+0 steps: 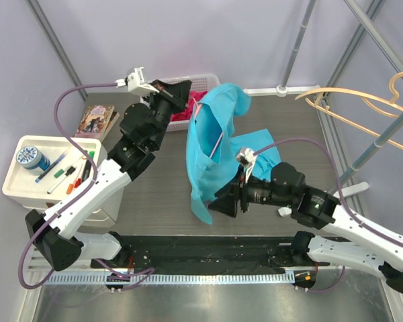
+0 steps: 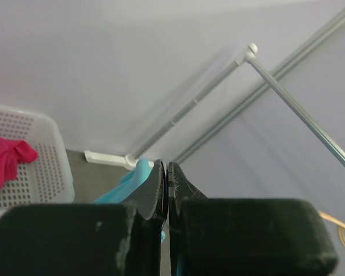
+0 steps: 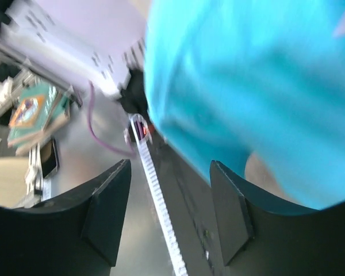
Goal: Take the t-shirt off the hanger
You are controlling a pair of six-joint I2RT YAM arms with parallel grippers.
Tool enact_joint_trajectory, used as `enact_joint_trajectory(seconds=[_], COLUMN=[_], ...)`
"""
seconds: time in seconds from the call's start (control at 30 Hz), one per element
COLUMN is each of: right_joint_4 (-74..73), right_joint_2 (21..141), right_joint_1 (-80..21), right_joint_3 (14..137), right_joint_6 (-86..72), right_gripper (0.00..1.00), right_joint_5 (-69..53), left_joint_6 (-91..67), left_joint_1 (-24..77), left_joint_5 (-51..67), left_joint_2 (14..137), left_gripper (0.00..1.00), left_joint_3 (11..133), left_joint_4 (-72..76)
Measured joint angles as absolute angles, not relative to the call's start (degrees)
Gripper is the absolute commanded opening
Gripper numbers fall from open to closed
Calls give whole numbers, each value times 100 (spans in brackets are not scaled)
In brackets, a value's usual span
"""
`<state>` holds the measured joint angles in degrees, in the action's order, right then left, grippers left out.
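The t-shirt [image 1: 203, 168] hangs in the air just to the right of the white basket [image 1: 205, 80]. Its upper end is level with the basket and its long axis runs away from the basket toward the arm bases, ending in a loose lower hem. A thin pink bar of the hanger [image 1: 218, 142] shows inside the open upper half, slanting along that same axis. The left gripper [image 1: 189, 97] sits between the basket and the shirt's upper edge, just short of the cloth. Its jaws are pressed together with no gap, and teal fabric shows right beside them in the left wrist view. Whether they pinch part of the hanger cannot be told, though that arm appears to be what holds the garment up. The right gripper [image 1: 215, 204] is at the far end from the basket, just beside the hem and pointing into it from the right. Its fingers [image 3: 106, 213] stand spread with nothing between them, and the teal hem fills the space just ahead of and above them in the right wrist view. It is plainly the hand nearer the free end. The coming move likely turns on this: a grip on the hem would pull along the long axis, away from the basket, so the shirt would slide off the hanger.
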<state>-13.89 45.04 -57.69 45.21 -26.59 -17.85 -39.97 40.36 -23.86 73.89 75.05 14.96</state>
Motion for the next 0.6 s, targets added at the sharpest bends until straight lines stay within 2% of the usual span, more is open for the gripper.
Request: enact_joint_trajectory(seconds=[0.27,0.6], right_joint_4=[-1540,-1533], right_joint_2=[4928,6392], right_joint_1=[-5767,-5612], right_joint_3=[6108,6637], right_joint_6=[-2115,-1649], right_gripper=[72,76], right_joint_5=[-1474,-1763], left_joint_6=[-4335,-4587], left_joint_1=[4036,4036], left_joint_5=[-1372,-676], left_joint_2=[6775,6676], left_gripper=[0,0], left_joint_3=[7286,7225], left_joint_4=[797,561])
